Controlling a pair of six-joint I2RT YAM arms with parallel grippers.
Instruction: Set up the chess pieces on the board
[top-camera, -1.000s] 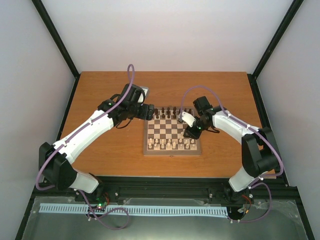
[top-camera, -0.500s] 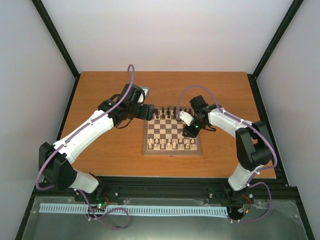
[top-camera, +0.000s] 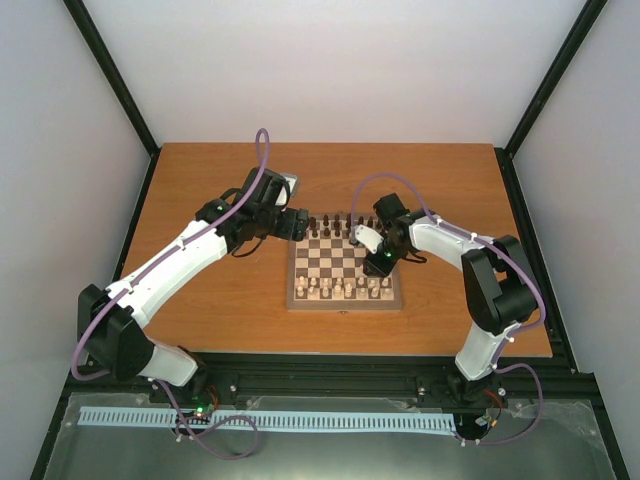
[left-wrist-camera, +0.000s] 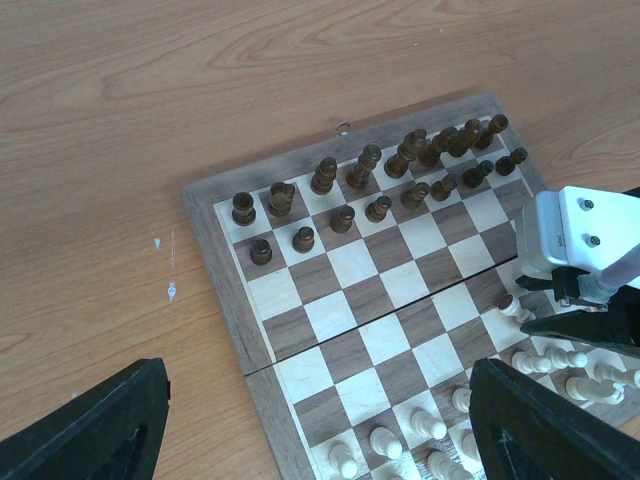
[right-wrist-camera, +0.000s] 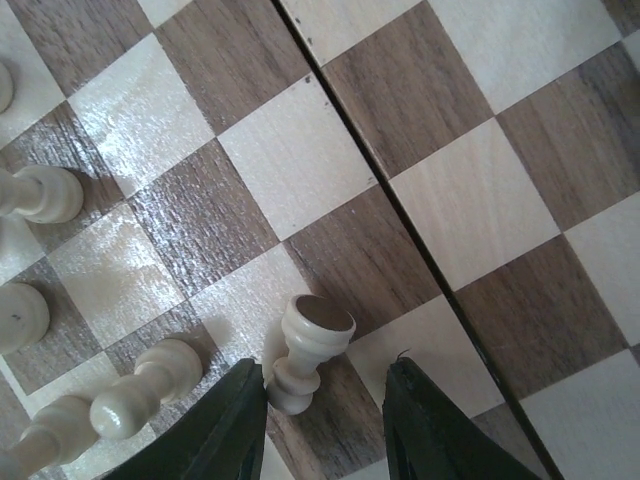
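The board (top-camera: 335, 262) lies mid-table, with dark chess pieces (top-camera: 335, 225) on its far rows and cream ones (top-camera: 345, 288) on its near rows. My right gripper (top-camera: 381, 264) hangs low over the board's right side. In the right wrist view its jaws (right-wrist-camera: 325, 420) stand apart around a tilted cream pawn (right-wrist-camera: 305, 350) whose base faces the camera. The left fingertip (right-wrist-camera: 240, 420) touches the pawn's head and the other finger stands clear. My left gripper (top-camera: 297, 223) hovers open at the board's far left corner, its fingers (left-wrist-camera: 90, 425) wide over the board (left-wrist-camera: 350, 300) with nothing between them.
A small grey camera mount sits on the left wrist. Black frame posts rise at the table's far corners. In the left wrist view the right arm's white wrist (left-wrist-camera: 570, 235) shows over the board's right side.
The right arm has shifted slightly left over the board and its jaws have widened a little around the cream pawn. The left arm has not moved.
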